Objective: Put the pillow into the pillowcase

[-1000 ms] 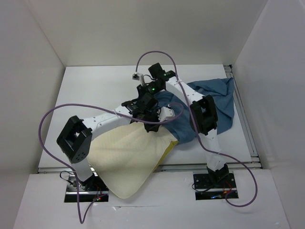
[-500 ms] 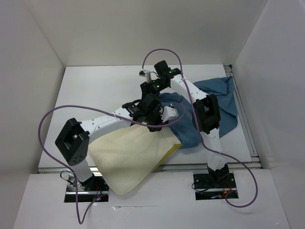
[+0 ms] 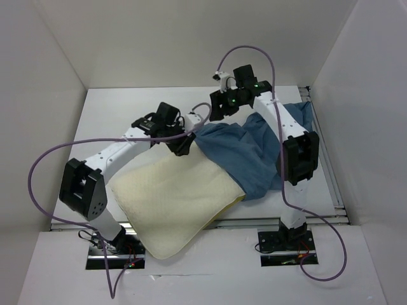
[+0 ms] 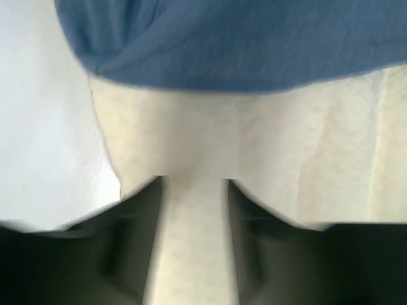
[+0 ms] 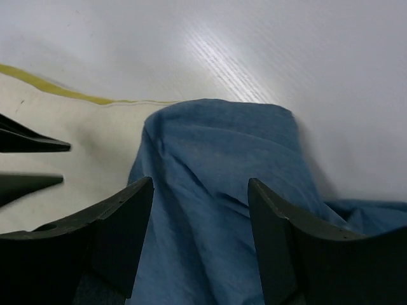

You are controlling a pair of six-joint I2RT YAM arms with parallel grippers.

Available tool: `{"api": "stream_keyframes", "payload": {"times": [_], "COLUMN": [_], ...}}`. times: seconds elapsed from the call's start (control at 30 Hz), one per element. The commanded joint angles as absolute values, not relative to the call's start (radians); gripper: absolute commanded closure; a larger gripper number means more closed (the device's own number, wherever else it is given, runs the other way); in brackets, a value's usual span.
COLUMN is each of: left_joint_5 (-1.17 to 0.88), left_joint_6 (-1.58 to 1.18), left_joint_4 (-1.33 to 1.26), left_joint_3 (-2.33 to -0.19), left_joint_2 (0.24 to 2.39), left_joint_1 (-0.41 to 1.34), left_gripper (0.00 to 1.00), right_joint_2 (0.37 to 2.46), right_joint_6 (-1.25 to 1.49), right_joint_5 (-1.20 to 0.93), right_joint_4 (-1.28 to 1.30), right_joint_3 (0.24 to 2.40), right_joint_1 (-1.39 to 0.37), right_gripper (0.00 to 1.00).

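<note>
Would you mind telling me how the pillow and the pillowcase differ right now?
The pillow is cream-yellow; the pillowcase is denim blue. The pillow lies smooth, overhanging the near edge of the table; the pillowcase lies rumpled farther back, covering the pillow's far end. Both are soft cloth.

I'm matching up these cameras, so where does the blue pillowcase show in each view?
Top external: pillowcase centre-right, over the far end of the pillow.
Left wrist: pillowcase across the top edge.
Right wrist: pillowcase fills centre and bottom.
Shared landmark: the cream pillow bordering it.
</note>
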State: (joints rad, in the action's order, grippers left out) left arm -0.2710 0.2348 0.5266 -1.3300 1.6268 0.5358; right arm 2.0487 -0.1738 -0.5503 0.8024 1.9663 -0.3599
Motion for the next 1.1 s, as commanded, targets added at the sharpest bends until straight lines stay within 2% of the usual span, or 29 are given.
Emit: {"api": "stream_keyframes", "payload": {"times": [0.0,0.03,0.07,0.1,0.23,0.33,0.53,0.73,0.87,1.07], "left_joint_5": [-0.429,-0.493,-0.526,-0.552,-0.768,-0.833,-0.821,-0.547,-0.190,-0.014], "left_joint_6": [0.268,0.285,0.305,0.333,0.449,0.531,0.555,0.376,0.269,0.224], "left_joint_4": [0.685,0.722,0.767,0.849,1.065,1.169,1.181,0.929,0.717,0.595], "left_joint_3": [-1.403,-1.431,-1.449,-1.465,-1.519,-1.500,-1.451,-1.411,-1.406,-1.509], "left_joint_2": [1.591,1.591,1.606,1.632,1.719,1.790,1.884,1.913,1.928,2.009], "left_joint_1": [0.464,0.447,0.430,0.399,0.325,0.302,0.255,0.255,0.267,0.278], "left_gripper": [0.56,0.82,0.94,1.00,1.00,1.00,1.00,1.00,1.00,1.00], "right_joint_2": [1.954,1.939,1.939,1.927,1.907,1.907,1.916,1.907,1.884,1.855], "right_joint_6": [-0.179,-0.189,-0.189,-0.199,-0.212,-0.222,-0.271,-0.294,-0.305,-0.324], "right_joint_5": [-0.515,-0.528,-0.538,-0.551,-0.610,-0.646,-0.635,-0.608,-0.574,-0.574], "right_joint_4": [0.764,0.764,0.764,0.773,0.791,0.801,0.850,0.888,0.888,0.888], "right_joint_3": [1.947,1.938,1.937,1.937,1.937,1.951,2.008,2.034,1.993,1.968], "right_joint_1": [-0.322,-0.322,-0.308,-0.295,-0.264,-0.236,-0.201,-0.169,-0.169,-0.169], "right_gripper": [0.31,0.31,0.31,0.31,0.31,0.32,0.32,0.32,0.32,0.32]}}
